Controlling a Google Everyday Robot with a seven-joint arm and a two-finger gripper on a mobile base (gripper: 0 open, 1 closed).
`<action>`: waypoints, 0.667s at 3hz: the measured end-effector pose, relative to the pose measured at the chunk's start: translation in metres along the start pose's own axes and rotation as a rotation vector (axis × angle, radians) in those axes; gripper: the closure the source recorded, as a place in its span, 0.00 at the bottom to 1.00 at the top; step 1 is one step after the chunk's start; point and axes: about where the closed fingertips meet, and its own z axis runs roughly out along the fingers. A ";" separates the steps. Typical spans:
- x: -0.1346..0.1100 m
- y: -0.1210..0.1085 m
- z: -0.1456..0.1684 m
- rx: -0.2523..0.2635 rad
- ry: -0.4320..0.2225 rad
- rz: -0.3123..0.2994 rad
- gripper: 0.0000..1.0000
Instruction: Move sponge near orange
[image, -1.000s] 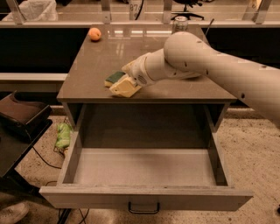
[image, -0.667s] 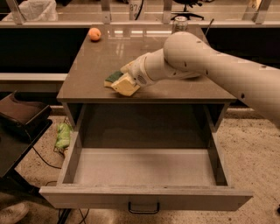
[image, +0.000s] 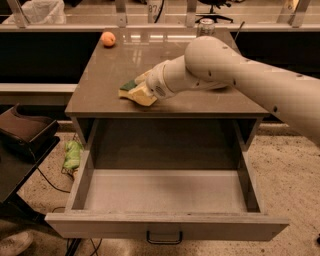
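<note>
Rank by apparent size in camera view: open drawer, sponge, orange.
1. open drawer
2. sponge, with the gripper at it
3. orange, farther from camera, so margin unsure

Smooth cream-white arm (image: 240, 75), bulbous at the joint behind its gripper (image: 141, 89) on the tabletop (image: 100, 85), dotted with what may be dark screws (image: 274, 108).

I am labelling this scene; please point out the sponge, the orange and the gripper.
sponge (image: 136, 95): camera view, on its pale yellow foam.
orange (image: 108, 38): camera view, middle of the fruit.
gripper (image: 145, 83): camera view, arm's tip, at the sponge.
</note>
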 end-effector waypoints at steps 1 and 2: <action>0.000 0.000 0.000 0.000 0.000 0.000 1.00; -0.001 0.001 0.001 -0.003 0.000 -0.001 0.85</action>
